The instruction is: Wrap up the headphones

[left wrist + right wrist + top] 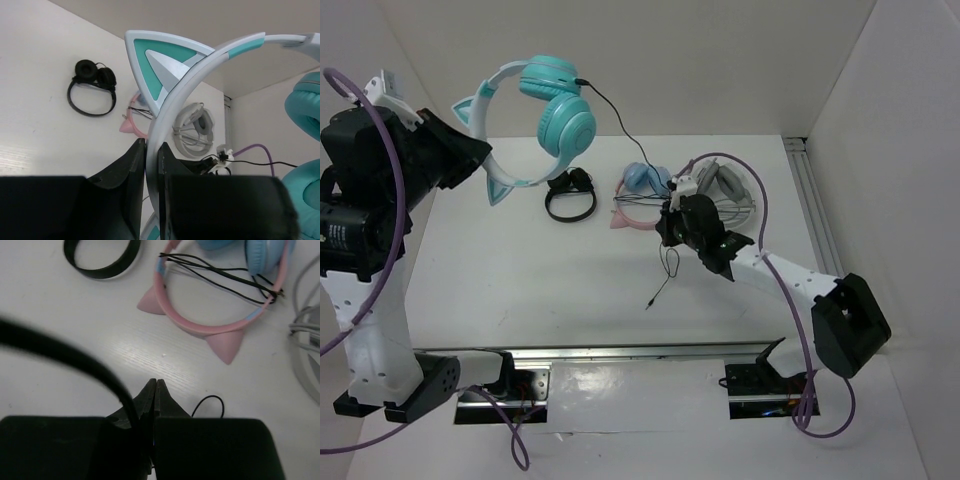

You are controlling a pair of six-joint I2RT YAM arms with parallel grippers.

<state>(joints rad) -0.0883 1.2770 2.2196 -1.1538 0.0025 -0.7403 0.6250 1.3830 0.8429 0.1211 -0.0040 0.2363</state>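
Note:
The teal headphones [565, 125] with a pale headband and cat ears are held in the air at the back left. My left gripper [480, 152] is shut on their headband [200, 70], just below a cat ear [157, 65]. The thin black cable [625, 135] runs from the upper cup down to my right gripper [672, 215], which is shut on it low over the table. The cable's free tail [665, 280] hangs to the table. In the right wrist view the cable [75, 357] passes blurred into the closed jaws of the right gripper [156, 384]. The left gripper [151, 146] squeezes the band.
A black headphone pair [570, 195], a pink cat-ear pair [640, 205] and a grey-white pair [725, 190] lie at the back of the white table [520, 280]. The pink pair [215, 325] lies just ahead of the right gripper. A metal rail [620, 352] runs along the near edge.

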